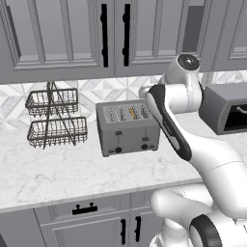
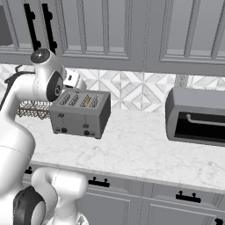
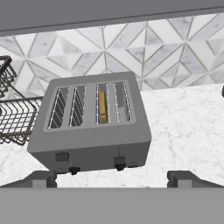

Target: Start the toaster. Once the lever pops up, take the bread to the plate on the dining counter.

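At the far left of the marble worktop [image 1: 58, 169], a two-tier dark wire basket stand [image 1: 55, 118] is seen against the tiled backsplash [image 2: 132, 90]. Just to its right, the grey four-slot toaster [image 1: 128, 128] is set on the worktop with its front turned toward the robot; two small dark levers and two black knobs are visible on that front face. The bread [image 3: 102, 107] is lodged upright in the third slot from the left, as shown in the hand view, where its tan edge is seen between the slot wires; the same tan sliver is picked out in the left base view [image 1: 132, 114] and in the right base view [image 2: 86, 102]. The other three slots are seen without bread.

The gripper [image 3: 112, 179] is held above and in front of the toaster, looking down on its top and front. Its two dark finger tips are seen wide apart at the bottom of the hand view, one at the lower left and one at the lower right, with nothing between them and with no contact made on the toaster.

Farther right, well apart from the toaster, a larger dark grey box-shaped appliance [image 2: 197, 116] with a handle across its dark front is placed on the same worktop. Grey wall cabinets [image 2: 132, 30] with black handles are hung above.
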